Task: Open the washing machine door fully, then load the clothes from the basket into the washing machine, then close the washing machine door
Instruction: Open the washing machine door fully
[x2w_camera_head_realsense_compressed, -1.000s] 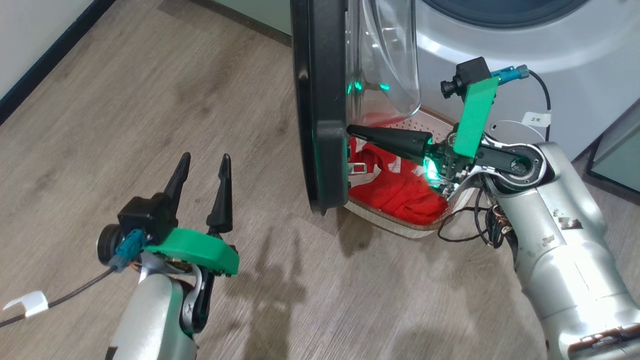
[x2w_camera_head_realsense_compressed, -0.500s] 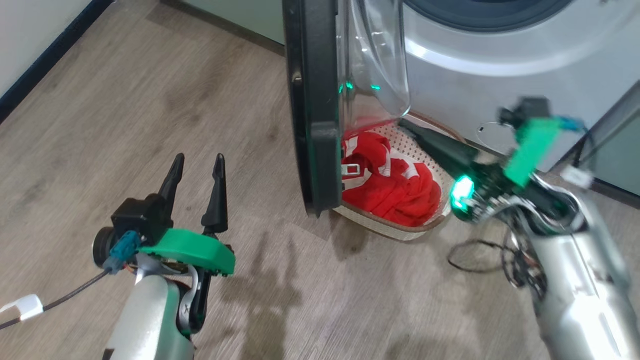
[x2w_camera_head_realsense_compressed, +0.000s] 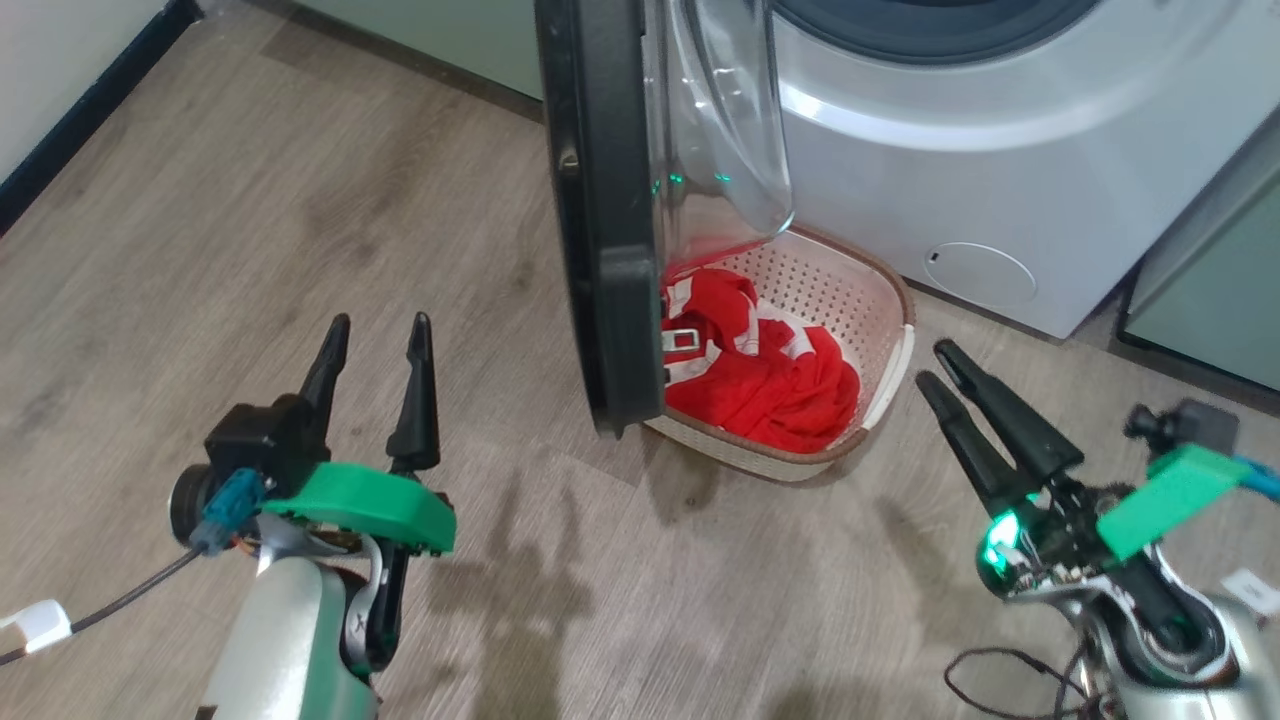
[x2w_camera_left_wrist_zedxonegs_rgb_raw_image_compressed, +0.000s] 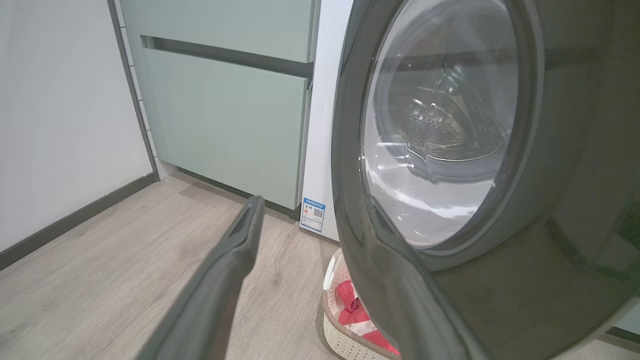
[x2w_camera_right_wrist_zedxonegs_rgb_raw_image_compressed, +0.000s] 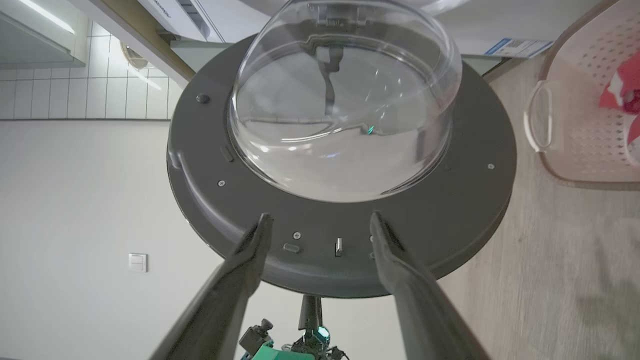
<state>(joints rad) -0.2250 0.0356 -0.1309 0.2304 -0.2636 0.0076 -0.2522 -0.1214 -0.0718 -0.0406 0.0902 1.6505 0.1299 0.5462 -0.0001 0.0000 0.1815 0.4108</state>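
The washing machine door (x2w_camera_head_realsense_compressed: 600, 200) stands open and edge-on to the head view, its clear glass bowl (x2w_camera_head_realsense_compressed: 715, 120) bulging toward the white washing machine (x2w_camera_head_realsense_compressed: 1000, 150). Below the door on the floor sits the cream basket (x2w_camera_head_realsense_compressed: 885, 300) with the red clothes (x2w_camera_head_realsense_compressed: 770, 375) in it. My right gripper (x2w_camera_head_realsense_compressed: 935, 362) is open and empty, to the right of the basket and apart from it. In the right wrist view its fingers (x2w_camera_right_wrist_zedxonegs_rgb_raw_image_compressed: 320, 216) frame the door's inner face (x2w_camera_right_wrist_zedxonegs_rgb_raw_image_compressed: 450, 215). My left gripper (x2w_camera_head_realsense_compressed: 380, 320) is open and empty, left of the door. The left wrist view faces the door's outer rim (x2w_camera_left_wrist_zedxonegs_rgb_raw_image_compressed: 550, 250).
A pale green cabinet (x2w_camera_head_realsense_compressed: 1210, 300) stands right of the machine, and more cabinets (x2w_camera_left_wrist_zedxonegs_rgb_raw_image_compressed: 225, 115) stand to its left. A wall with dark skirting (x2w_camera_head_realsense_compressed: 80, 100) runs along the far left. Wood floor lies open between my two arms. The round service flap (x2w_camera_head_realsense_compressed: 980, 275) is to the right of the basket.
My right gripper has left the door's edge, swung right past the basket, and opened. The head camera has shifted a little. My left gripper has held its pose.
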